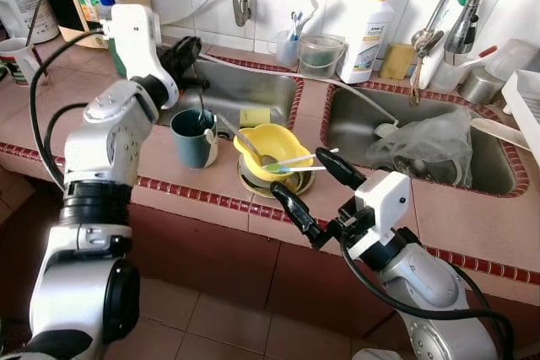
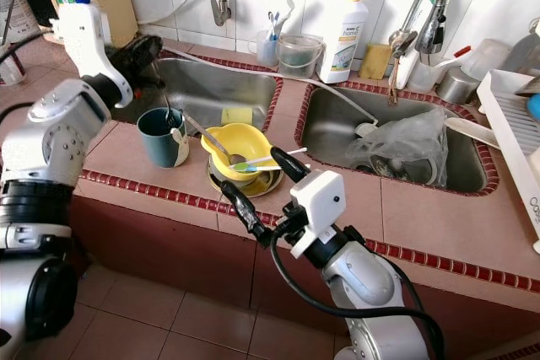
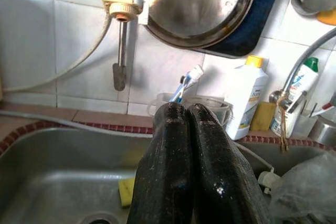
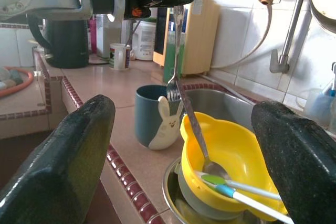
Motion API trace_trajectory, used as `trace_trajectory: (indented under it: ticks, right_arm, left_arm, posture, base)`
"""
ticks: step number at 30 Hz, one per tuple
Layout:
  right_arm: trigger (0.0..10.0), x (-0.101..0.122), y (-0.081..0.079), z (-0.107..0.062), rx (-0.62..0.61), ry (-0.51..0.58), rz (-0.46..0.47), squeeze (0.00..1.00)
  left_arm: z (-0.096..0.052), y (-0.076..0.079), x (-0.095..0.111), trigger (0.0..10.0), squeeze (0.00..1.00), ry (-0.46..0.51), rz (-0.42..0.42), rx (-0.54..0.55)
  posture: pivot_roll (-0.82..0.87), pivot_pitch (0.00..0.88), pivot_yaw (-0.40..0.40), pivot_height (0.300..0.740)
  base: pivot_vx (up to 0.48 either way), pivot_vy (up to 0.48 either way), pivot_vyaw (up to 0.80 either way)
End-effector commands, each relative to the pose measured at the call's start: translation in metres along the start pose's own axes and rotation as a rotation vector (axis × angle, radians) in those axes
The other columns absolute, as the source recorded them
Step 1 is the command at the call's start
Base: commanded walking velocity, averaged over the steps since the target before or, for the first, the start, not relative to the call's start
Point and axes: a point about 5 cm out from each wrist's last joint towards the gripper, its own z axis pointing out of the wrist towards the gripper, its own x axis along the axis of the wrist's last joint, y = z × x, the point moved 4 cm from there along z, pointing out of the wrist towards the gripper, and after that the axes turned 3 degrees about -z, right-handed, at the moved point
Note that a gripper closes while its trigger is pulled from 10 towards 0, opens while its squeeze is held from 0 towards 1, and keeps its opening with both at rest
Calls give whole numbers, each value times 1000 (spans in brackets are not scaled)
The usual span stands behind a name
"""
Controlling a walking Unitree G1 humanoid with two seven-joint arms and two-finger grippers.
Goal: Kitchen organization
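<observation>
Hidden in part: bottom of the steel plate [image 1: 253,181] under the yellow bowl [image 1: 263,147], and whatever lies beneath the crumpled plastic bag [image 1: 426,147] in the right sink basin [image 1: 354,124]. Cut off at the picture's right edge: a white dish rack [image 1: 527,107].

On the tiled worktop [image 1: 456,217], near its front edge, between the two basins: the yellow bowl on the plate, holding a steel spoon [image 4: 202,145] and two plastic-handled utensils, green [image 4: 218,180] and blue [image 4: 231,190], tips resting over the rim. Just beside the bowl, toward the left basin: a dark teal mug [image 1: 194,138] with a white rabbit figure.

Left pincer [image 1: 187,61] above the mug, fingers pressed together on the handle of a fork [image 4: 175,51], tines hanging down at the mug's mouth. Cannot tell whether the tines touch the mug.

Right pincer [image 1: 305,187] at the worktop's front edge, just beside the bowl, fingers spread wide, holding nothing.

In the left basin [image 1: 245,90]: a yellow sponge [image 1: 254,115]. Along the back wall: a clear tumbler with toothbrushes [image 1: 291,40], a clear tub [image 1: 321,55], a white bottle with yellow cap [image 1: 368,33].
</observation>
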Motion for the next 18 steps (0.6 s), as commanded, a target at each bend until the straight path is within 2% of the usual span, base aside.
trace_trajectory:
  ticks: [1, 7, 18]
  right_arm:
    - [10000, 1, 1, 1, 5, 8, -14, 0]
    - [10000, 2, 2, 3, 6, 16, -17, 0]
    - [10000, 6, 6, 5, -12, 36, -19, 0]
  left_arm:
    - [4, 3, 16, 10000, 0, 32, 33, -23]
    - [8, -1, 35, 10000, 0, 67, 61, -23]
    - [9, -9, 43, 10000, 0, 103, 70, 7]
  posture:
    - [66, 0, -14, 740]
    - [65, 0, -12, 740]
    - [60, 0, -17, 740]
  base:
    - [0, 0, 0]
    - [0, 0, 0]
    - [0, 0, 0]
